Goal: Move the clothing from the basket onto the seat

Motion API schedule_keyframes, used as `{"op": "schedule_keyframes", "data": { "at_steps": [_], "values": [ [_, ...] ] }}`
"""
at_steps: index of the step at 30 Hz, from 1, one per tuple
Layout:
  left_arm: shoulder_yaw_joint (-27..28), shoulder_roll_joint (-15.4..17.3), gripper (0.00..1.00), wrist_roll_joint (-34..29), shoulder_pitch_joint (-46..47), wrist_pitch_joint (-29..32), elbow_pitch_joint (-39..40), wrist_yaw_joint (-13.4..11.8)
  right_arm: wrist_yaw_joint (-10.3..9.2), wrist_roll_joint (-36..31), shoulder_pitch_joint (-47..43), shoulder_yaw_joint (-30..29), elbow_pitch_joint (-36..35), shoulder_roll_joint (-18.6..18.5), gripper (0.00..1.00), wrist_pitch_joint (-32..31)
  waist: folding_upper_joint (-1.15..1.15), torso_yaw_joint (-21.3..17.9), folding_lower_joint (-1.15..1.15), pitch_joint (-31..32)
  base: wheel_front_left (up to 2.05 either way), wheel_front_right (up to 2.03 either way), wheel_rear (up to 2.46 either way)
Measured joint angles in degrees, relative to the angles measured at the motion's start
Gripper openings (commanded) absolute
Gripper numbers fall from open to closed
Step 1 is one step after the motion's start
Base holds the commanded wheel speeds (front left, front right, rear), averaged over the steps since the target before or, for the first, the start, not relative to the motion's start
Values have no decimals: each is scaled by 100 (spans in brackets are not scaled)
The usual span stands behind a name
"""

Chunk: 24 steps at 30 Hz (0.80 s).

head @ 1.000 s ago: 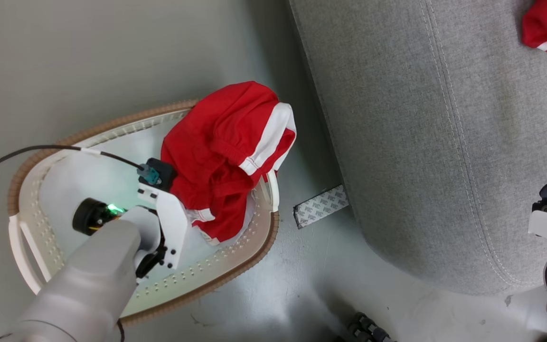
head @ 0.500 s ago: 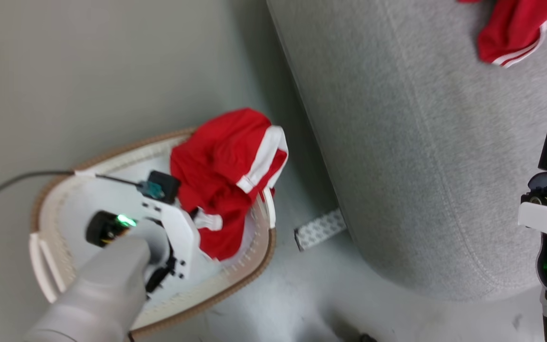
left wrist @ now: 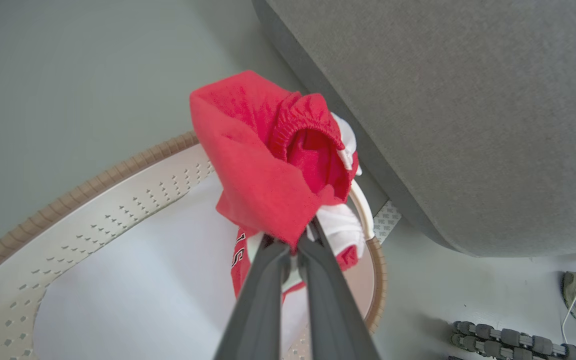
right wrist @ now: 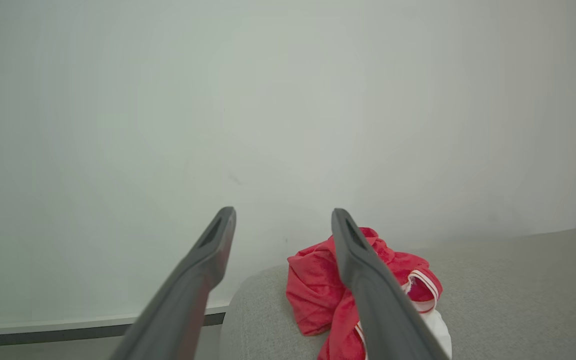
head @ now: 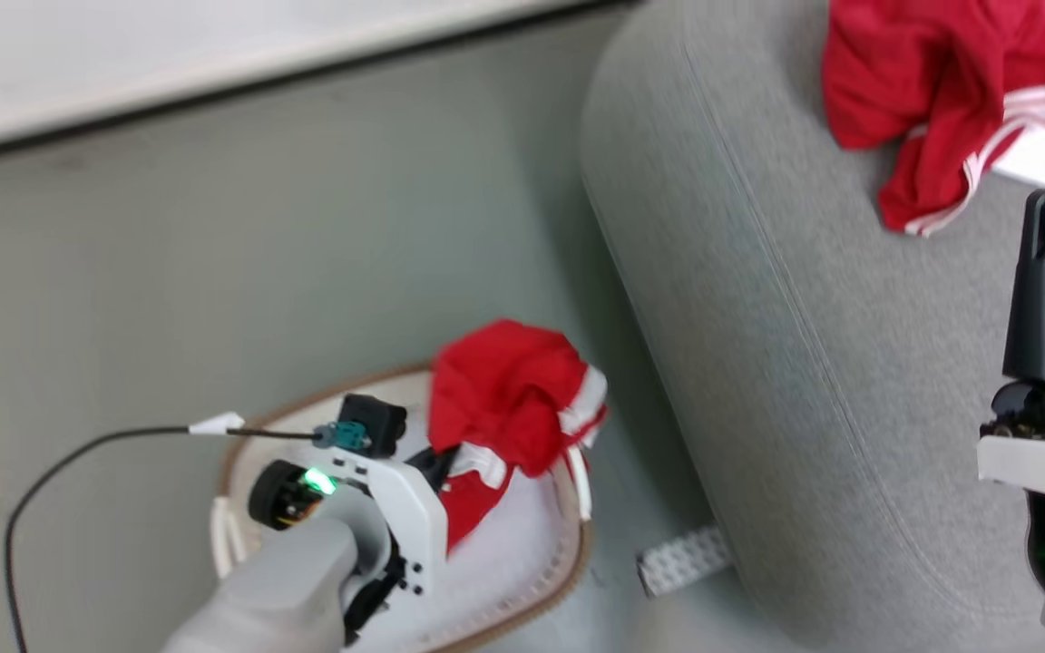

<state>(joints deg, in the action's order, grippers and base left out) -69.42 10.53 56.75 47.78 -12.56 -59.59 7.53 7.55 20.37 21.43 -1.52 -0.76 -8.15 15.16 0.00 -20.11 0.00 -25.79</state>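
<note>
left gripper first: its fingers are pressed together now, the last sliver of gap gone in the past second, and they pinch a fold of the red garment. and it's up! a second ago that garment lay slumped over the basket's edge; now it hangs bunched from the fingertips, elastic waistband flopped over the top, above the rim. a tail with black lettering trails below the pinch, and i can't tell whether it clears the bottom of the basket or touches it. the basket itself looks to sit where it was, beside the sofa. the head camera has swung up, so its slide down the head view is the camera's doing, not a shove.

right gripper: fingers spread wide, nothing between them, same as all through the last second, raised over the sofa.

further out, the other garment lies crumpled on the sofa's top, already delivered, a bit of white at its edge. beyond that, a pale wall.

what it means: i'd call this the second and last pick, grip made, lift begun. one piece is home; this one is off the heap but hangs over the basket. what's left is the carry across the gap and up over the rounded sofa edge. the pinch is on a small fold, so a slip, or the tail snagging the rim, is the risk.
</note>
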Motion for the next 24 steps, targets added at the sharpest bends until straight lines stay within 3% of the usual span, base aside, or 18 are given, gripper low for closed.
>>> {"op": "schedule_keyframes", "data": {
  "at_steps": [9, 24],
  "values": [
    [-75, -48, 0, -14, -69, -241, 495, -1, 0, 82, -313, 163, 213, -137, 100, 0, 0, 605, 0, 904, 0, 0, 0],
    [1403, 282, 0, -1393, -492, -250, 2248, -155, 0, 204, -810, 780, 514, 10, 100, 0, 0, 1383, -1, 1990, 0, 0, 0]
  ]
}}
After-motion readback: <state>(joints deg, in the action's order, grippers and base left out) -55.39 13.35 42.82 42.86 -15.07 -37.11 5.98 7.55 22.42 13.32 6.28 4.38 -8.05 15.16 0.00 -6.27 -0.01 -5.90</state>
